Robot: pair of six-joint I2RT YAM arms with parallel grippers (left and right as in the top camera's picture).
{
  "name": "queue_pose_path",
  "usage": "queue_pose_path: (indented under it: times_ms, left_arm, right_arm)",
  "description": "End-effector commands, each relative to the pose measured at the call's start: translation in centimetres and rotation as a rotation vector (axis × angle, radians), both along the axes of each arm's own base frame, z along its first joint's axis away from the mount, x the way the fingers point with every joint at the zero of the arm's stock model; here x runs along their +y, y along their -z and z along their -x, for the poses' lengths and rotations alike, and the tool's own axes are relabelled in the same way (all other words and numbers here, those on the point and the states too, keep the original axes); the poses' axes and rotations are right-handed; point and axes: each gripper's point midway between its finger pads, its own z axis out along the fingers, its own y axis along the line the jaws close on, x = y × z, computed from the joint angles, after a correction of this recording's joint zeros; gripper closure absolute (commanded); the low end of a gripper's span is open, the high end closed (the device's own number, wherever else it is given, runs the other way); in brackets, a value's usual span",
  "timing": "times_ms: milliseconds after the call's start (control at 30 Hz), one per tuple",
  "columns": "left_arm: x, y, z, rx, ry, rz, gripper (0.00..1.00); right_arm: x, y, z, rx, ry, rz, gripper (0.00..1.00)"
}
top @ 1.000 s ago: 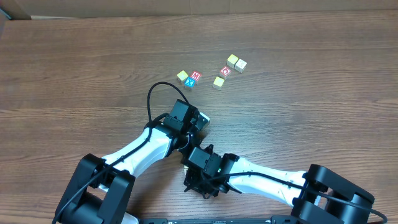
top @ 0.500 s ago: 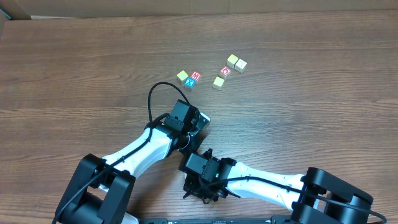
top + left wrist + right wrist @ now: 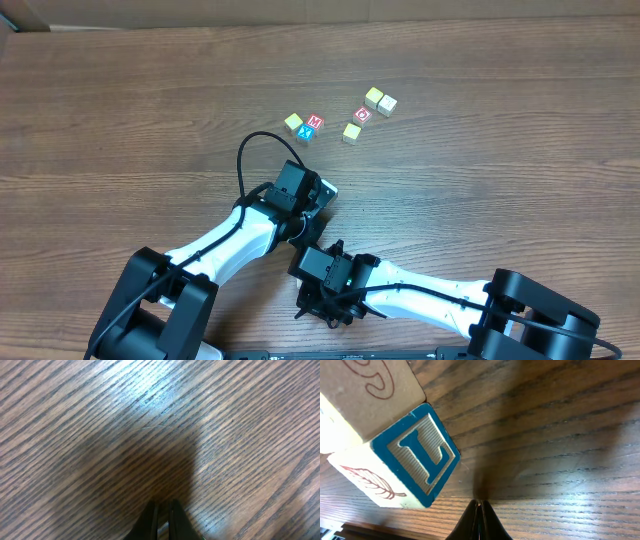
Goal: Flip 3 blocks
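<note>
**Step in hand:** none started, by my judgement. No block is held and both arms are parked, pulled in toward the robot's side, well apart from the red O block [image 3: 363, 114] (ref. point for all positions below).

**Grippers:**
- Left gripper [image 3: 162, 508]: fingers pressed together, nothing between them, only bare table [image 3: 100, 420] under it.
- Right gripper [image 3: 480, 506]: fingers also pressed tight, gripping nothing.
- An L block [image 3: 415, 457] sits just beside the right gripper's tips, not touching them. It is hidden in the overhead view, so its pos. rel. to the O block can't be told.

**Task items, pale blocks, overhead view:**
- One [image 3: 352, 132] just below-left of the O block, nearly touching it.
- Two up-right of the O block [image 3: 373, 97] and [image 3: 388, 104], touching each other.
- One [image 3: 293, 122] further left of the O block, against the far side of the M block [image 3: 315, 122] and X block [image 3: 306, 132].
- That makes four pale tops. Which three count can't be told.

**Next move calls for:** open one gripper, reach out to a pale block. The one nearest the O block prob. needs care, as clearance is tight.

**Legible markings:**
- "O" and "M", red.
- "X", blue.
- "L", blue face w/ raised border. Same block carries a red-brown leaf drawing, and the block beside it a red-brown curl, poss. part of a letter.
- No brand seen.
</note>
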Motion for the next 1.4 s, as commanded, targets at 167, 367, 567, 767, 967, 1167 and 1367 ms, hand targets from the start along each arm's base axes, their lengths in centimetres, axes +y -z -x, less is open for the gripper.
queue_pose_path:
  times_ms: [167,367,567,767,967,1167,1367]
  left_arm:
    - [4.7,2.6,-0.1,0.049,-0.195,-0.107,0.96]
    - [6.7,2.7,-0.8,0.063,-0.298,-0.106,0.96]
    - [8.4,2.7,-1.1,0.081,-0.385,-0.102,0.96]
    - [9.1,2.8,-0.9,0.1,-0.424,-0.104,0.96]
    - [9.1,2.8,-0.9,0.104,-0.447,-0.099,0.96]
    - [9.1,2.9,-0.6,0.114,-0.448,-0.104,0.96]
    - [9.2,2.9,-0.5,0.118,-0.448,-0.106,0.96]
  right_arm:
    - [-0.1,0.0,-1.1,-0.048,0.019,0.019,0.96]
    - [-1.1,0.1,-2.5,-0.06,0.046,0.04,0.96]
    - [-3.3,0.5,-4.9,-0.045,0.126,0.084,0.96]
    - [-4.6,0.4,-7.9,-0.115,0.078,0.068,0.96]
    - [-5.0,-0.1,-11.1,-0.237,-0.052,0.02,0.96]
    - [-4.1,-0.7,-12.1,-0.318,-0.136,-0.023,0.96]
    - [-3.3,-1.0,-12.2,-0.331,-0.162,-0.064,0.96]
